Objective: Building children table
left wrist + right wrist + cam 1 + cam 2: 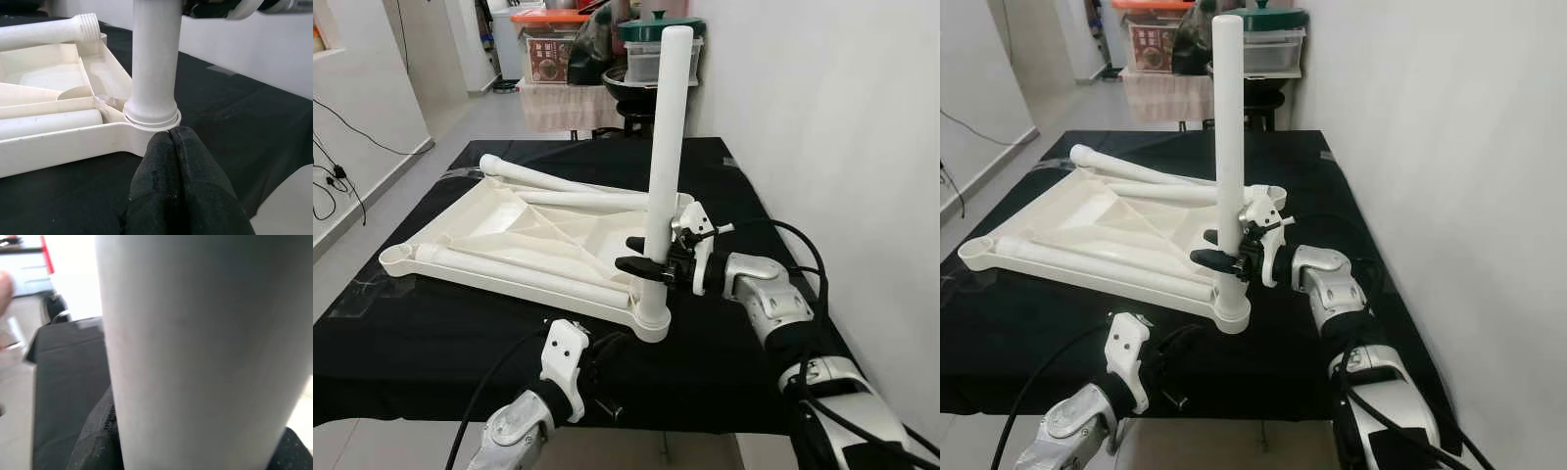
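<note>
A white plastic child's tabletop point(499, 230) lies upside down on the black table point(431, 333). One white leg point(664, 147) stands upright in its near right corner socket point(151, 117). My right gripper point(641, 257) is shut on that leg low down, with the leg's white surface point(195, 347) close before the wrist camera. Three more legs point(558, 184) lie loose inside the tabletop. My left gripper point(170, 147) is shut with nothing in it, just in front of the socket near the table's front edge.
A white wall point(822, 127) runs close along the right side of the table. Beyond the far edge stand storage boxes point(548, 44) and a dark pot point(636, 83). Cables point(333, 181) hang against the wall at the left.
</note>
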### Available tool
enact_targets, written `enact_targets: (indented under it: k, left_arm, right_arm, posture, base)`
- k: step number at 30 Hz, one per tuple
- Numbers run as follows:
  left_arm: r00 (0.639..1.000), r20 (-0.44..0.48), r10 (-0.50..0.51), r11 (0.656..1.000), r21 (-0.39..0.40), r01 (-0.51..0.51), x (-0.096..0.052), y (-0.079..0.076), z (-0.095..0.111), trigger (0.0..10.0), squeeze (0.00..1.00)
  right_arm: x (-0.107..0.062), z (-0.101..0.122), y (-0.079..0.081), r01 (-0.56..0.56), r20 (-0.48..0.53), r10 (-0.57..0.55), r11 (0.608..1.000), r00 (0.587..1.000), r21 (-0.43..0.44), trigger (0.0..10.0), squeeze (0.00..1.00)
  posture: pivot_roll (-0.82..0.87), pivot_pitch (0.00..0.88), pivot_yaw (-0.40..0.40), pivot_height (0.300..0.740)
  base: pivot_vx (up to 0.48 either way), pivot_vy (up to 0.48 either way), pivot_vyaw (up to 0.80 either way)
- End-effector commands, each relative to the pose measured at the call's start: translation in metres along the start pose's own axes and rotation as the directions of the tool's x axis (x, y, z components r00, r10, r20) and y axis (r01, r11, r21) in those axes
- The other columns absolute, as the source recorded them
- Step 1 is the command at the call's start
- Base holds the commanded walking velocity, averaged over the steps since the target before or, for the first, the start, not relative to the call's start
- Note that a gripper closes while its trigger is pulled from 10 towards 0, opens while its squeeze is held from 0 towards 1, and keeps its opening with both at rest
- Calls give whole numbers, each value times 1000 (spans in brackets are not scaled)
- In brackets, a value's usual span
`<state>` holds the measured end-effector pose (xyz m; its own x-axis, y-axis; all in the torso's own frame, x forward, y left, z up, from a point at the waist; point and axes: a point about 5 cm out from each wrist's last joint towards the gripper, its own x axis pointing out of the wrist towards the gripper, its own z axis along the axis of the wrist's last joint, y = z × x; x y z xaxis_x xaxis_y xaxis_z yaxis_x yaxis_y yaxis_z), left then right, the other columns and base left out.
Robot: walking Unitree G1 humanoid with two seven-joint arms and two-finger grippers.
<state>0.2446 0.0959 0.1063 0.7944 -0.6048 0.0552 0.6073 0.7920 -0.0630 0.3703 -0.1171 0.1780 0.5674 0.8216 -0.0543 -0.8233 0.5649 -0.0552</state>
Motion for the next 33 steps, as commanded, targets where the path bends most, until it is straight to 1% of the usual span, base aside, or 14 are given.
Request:
enact_targets:
  k: [1, 3, 4, 5, 7, 8, 17, 18, 19, 27, 28, 29, 30, 33]
  left_arm:
    - [1000, 1, 6, 1000, 9, -6, -8, 0, 3, 10000, 0]
    - [1000, 1, 6, 1000, 9, -6, -8, 0, 3, 10000, 0]
    - [1000, 0, 9, 1000, 12, -9, -10, 0, 4, 10000, 0]
    - [1000, 0, 14, 1000, 9, -14, -13, 0, 4, 10000, 0]
    - [1000, -1, 15, 1000, 6, -15, -16, -1, 4, 10000, 0]
    - [1000, -2, 13, 1000, 6, -13, -17, -3, 4, 10000, 0]
    - [1000, -3, 16, 1000, 13, -16, -20, -4, 4, 10000, 0]
    - [1000, -2, 20, 1000, 13, -20, -20, -3, 4, 10000, 0]
    - [1000, -2, 22, 1000, 13, -22, -20, -4, 4, 10000, 0]
    - [1000, -5, 16, 1000, 8, -16, -19, -6, 4, 10000, 0]
    - [1000, -7, 15, 1000, 8, -15, -19, -7, 4, 10000, 0]
    - [1000, -7, 15, 1000, 8, -15, -19, -7, 4, 10000, 0]
    - [1000, -8, 13, 1000, 9, -13, -18, -8, 4, 10000, 0]
    - [1000, -9, 12, 1000, 9, -12, -18, -8, 3, 10000, 0]
  right_arm:
    - [-6, -32, 2, 504, -65, -500, 856, 864, 111, 0, 0]
    - [-6, -32, 2, 504, -65, -500, 856, 864, 111, 0, 0]
    - [-18, -43, 4, 730, -122, -721, 662, 682, 171, 0, 0]
    - [-22, -59, 27, 778, -165, -761, 606, 628, 166, 0, 0]
    - [-19, -68, 47, 754, -183, -732, 637, 657, 162, 0, 0]
    - [-12, -73, 61, 693, -192, -666, 699, 720, 175, 0, 0]
    - [5, -54, 46, 672, -104, -664, 725, 740, 152, 0, 0]
    - [9, -51, 45, 616, -97, -609, 771, 787, 161, 10000, 173]
    - [11, -49, 47, 588, -97, -580, 789, 808, 177, 10000, 1000]
    - [11, -19, 38, 320, 13, -323, 940, 946, 116, 10000, 1000]
    - [9, -15, 35, 254, 20, -257, 962, 966, 97, 10000, 384]
    - [9, -15, 35, 254, 20, -257, 962, 966, 97, 10000, 384]
    - [7, -10, 30, 184, 26, -186, 981, 982, 62, 10000, 0]
    - [4, -5, 22, 73, 25, -74, 997, 997, 22, 10000, 0]
  posture:
    - [47, 0, -22, 740]
    - [47, 0, -22, 740]
    - [46, 0, -20, 740]
    - [34, 0, 4, 740]
    - [20, 0, 9, 740]
    - [30, 0, 2, 740]
    - [45, 0, -8, 740]
    - [46, 0, -10, 740]
    - [46, 0, -10, 740]
    - [47, 0, -15, 740]
    - [48, 0, -16, 740]
    - [48, 0, -16, 740]
    - [51, 0, -18, 740]
    - [54, 0, -20, 740]
  base:
    - [0, 0, 0]
    - [0, 0, 0]
    - [0, 0, 0]
    - [0, 0, 0]
    - [0, 0, 0]
    - [0, 0, 0]
    - [0, 0, 0]
    - [0, 0, 0]
    - [0, 0, 0]
    - [0, 0, 0]
    - [0, 0, 0]
    - [0, 0, 0]
    - [0, 0, 0]
    - [0, 0, 0]
